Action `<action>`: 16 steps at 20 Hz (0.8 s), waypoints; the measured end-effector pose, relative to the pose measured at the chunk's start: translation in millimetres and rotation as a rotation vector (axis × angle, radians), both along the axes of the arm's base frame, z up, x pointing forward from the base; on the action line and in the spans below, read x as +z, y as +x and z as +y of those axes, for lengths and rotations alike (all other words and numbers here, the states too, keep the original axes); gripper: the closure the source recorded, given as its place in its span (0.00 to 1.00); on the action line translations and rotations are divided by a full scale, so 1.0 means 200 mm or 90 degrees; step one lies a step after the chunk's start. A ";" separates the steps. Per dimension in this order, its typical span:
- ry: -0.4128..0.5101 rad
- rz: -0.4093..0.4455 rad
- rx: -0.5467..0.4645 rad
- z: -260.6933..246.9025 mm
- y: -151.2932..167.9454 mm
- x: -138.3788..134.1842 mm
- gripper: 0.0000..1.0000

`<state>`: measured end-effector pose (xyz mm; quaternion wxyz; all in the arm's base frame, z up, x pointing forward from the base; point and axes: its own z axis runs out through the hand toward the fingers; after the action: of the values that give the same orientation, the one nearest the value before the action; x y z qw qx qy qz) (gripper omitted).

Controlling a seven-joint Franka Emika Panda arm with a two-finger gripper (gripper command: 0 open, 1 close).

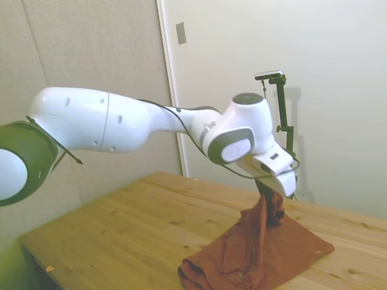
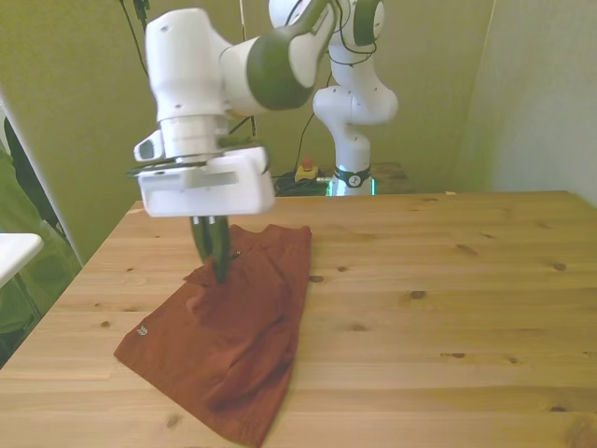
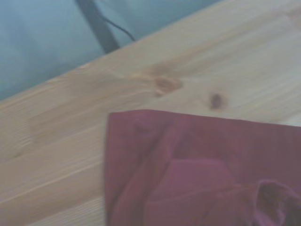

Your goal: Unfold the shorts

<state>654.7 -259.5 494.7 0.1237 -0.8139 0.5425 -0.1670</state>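
Pale walls are closing in a knotty pine table [image 2: 448, 280], a grey plate sitting high on the wall [image 1: 181, 32] behind. The shorts [image 2: 229, 341] are lying crumpled toward the table's edge at the front view's left, one fold being pinched up by the gripper [image 2: 215, 264], its fingers clamped together on the cloth
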 end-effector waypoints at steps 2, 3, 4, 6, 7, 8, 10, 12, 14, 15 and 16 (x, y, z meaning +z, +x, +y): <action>-0.025 0.008 0.027 0.26 0.07 0.05 1.00; -0.038 0.014 0.041 0.40 0.11 0.05 1.00; -0.053 0.021 0.055 0.54 0.14 0.05 1.00; -0.080 0.035 0.081 0.82 0.20 0.02 1.00; -0.093 0.043 0.094 0.94 0.22 -0.01 1.00; -0.106 0.051 0.105 1.06 0.24 -0.05 1.00; -0.130 0.068 0.123 1.24 0.27 -0.14 1.00; -0.147 0.082 0.134 1.35 0.29 -0.23 0.00; -0.152 0.092 0.139 1.41 0.30 -0.30 0.00; -0.152 0.096 0.141 1.42 0.31 -0.32 0.00; -0.152 0.098 0.142 1.42 0.31 -0.33 0.00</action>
<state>717.3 25.1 428.3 0.0019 -0.8885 0.4328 -0.1527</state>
